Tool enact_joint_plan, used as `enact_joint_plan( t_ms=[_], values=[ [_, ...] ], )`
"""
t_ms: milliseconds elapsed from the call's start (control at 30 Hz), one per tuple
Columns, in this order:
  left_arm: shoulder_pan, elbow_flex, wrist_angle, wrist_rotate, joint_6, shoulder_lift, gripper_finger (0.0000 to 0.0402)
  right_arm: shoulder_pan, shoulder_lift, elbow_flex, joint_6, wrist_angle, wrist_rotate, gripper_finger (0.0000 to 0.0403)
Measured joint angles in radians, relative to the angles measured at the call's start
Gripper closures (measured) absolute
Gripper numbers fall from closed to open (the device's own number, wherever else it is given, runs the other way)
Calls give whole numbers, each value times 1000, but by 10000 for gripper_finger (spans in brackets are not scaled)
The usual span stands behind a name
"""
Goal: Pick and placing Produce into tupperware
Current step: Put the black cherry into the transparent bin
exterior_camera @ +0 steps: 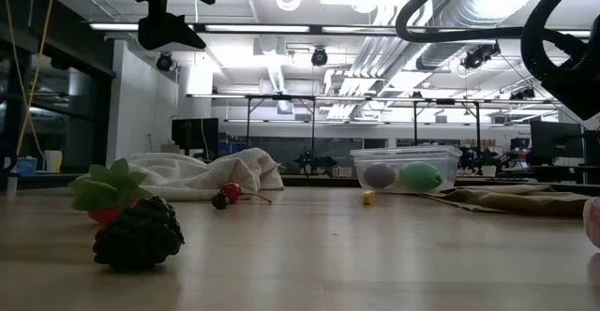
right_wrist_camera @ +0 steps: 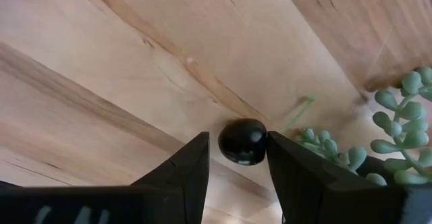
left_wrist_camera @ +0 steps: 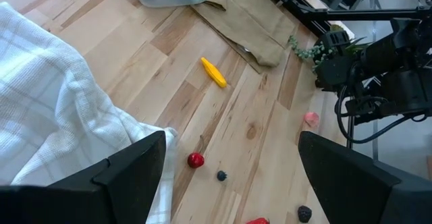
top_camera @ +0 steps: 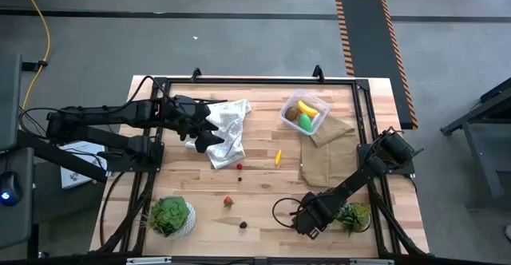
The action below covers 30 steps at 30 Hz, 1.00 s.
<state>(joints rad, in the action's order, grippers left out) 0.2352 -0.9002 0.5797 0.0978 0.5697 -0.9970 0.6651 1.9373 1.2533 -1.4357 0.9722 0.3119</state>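
Observation:
The clear tupperware stands at the far right and holds a yellow banana, a green oval and a brown ball. An orange-yellow piece, a red berry, a strawberry and a dark berry lie loose on the wood. My right gripper is low at the near right, pointing steeply down, part open around a shiny dark berry. My left gripper hangs open above the white checked cloth at the far left, with nothing between its fingers. My right gripper has the shiny dark berry between the free ends of its two fingers, not yet pinched. The fingers come from above, slanting down. Whether the berry is clear of the wood, I cannot tell.
A small succulent pot stands right beside my right gripper. A leafy potted plant is at the near left. A flat brown cloth lies next to the tupperware. A dark frame borders the table.

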Motion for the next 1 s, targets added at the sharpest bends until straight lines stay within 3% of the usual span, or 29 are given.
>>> enact_joint_plan(
  t_ms=[467, 1000],
  values=[
    [0, 0, 0, 15, 1, 0, 73, 0, 0, 0, 3, -1, 12, 265],
    [0, 0, -1, 16, 0, 0, 73, 0, 0, 0, 4, -2, 27, 306]
  ],
)
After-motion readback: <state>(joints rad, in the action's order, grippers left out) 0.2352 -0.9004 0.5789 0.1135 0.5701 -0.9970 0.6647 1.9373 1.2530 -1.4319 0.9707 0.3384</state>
